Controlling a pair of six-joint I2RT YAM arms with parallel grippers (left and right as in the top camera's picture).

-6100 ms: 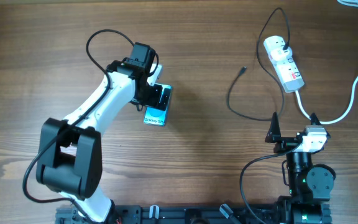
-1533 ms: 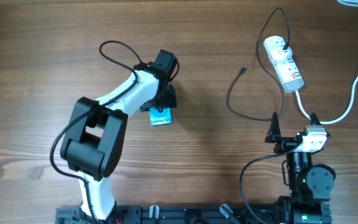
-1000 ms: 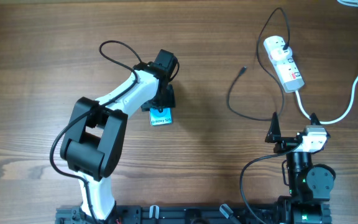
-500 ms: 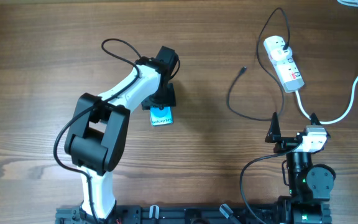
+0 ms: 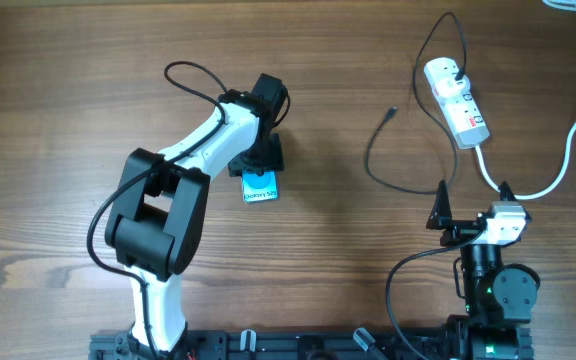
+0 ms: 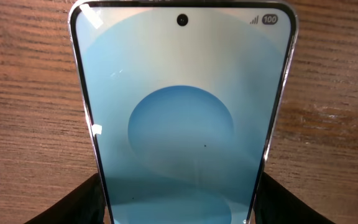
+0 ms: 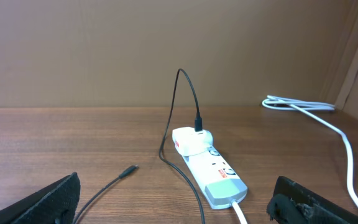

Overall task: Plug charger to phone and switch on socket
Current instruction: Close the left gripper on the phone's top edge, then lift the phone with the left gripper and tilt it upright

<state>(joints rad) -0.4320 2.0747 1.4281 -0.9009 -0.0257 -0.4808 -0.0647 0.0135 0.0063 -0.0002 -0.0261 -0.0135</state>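
The phone [image 6: 182, 112], with its turquoise-blue screen and darker oval, fills the left wrist view. My left gripper [image 6: 179, 214] is shut on it, with dark fingers [image 6: 82, 202] on both long edges. Overhead, the left gripper [image 5: 265, 152] covers the phone's far end, and only its text end [image 5: 259, 187] shows. The white socket strip [image 5: 459, 105] lies at the far right with the charger's white plug adapter [image 5: 440, 72] in it. The charger's thin black cable loops to a loose tip [image 5: 393, 112], also in the right wrist view [image 7: 128, 170]. My right gripper [image 5: 470, 205] is open and empty, nearer than the socket [image 7: 211, 171].
A thick white cord [image 5: 568, 150] runs from the socket's near end to the far right table edge and shows in the right wrist view [image 7: 328, 121]. The black cable loop [image 5: 373, 165] lies between the phone and the right gripper. The table is brown wood.
Over six seconds my left gripper has shifted right and nearer and closed on the phone. In the last half second nothing has visibly moved. The right arm is still.
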